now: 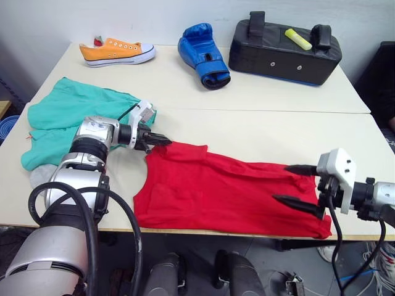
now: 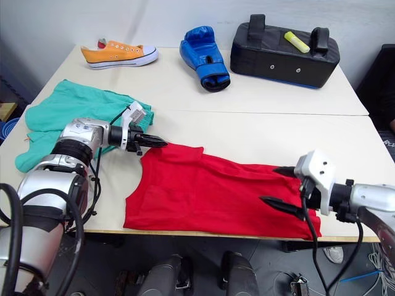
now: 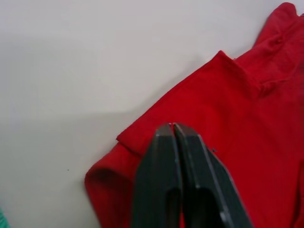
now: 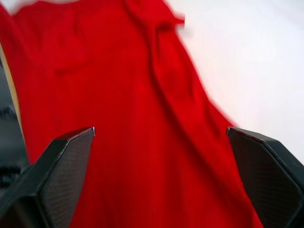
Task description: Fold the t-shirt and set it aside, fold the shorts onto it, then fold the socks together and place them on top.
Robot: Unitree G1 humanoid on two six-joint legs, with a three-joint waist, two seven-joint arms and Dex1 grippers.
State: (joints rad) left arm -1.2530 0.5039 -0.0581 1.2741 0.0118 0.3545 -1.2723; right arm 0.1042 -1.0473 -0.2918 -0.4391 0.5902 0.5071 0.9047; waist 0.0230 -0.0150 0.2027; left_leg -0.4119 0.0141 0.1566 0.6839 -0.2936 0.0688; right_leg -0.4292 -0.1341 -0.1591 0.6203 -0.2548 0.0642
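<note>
Folding the t-shirt (image 1: 222, 191) is the step in hand: it lies spread along the near edge of the counter (image 1: 278, 123), with the shorts (image 1: 68, 114) bunched at far left. The left gripper (image 1: 162, 141) sits at the shirt's far-left corner, jaws clenched together, apparently over the cloth rather than gripping it. The right gripper (image 1: 295, 183) hovers over the right end, jaws spread wide. Next, each probably needs a firm hold on its corner.

1. Silver-grey ribbed arm casings, black joints.
2. Black cables looped along both forearms.
3. White wrist housings behind left gripper (image 1: 165, 141) and right gripper (image 1: 289, 184).
4. Black tapered fingers (image 4: 57, 175), mesh-textured inner pads.
</note>
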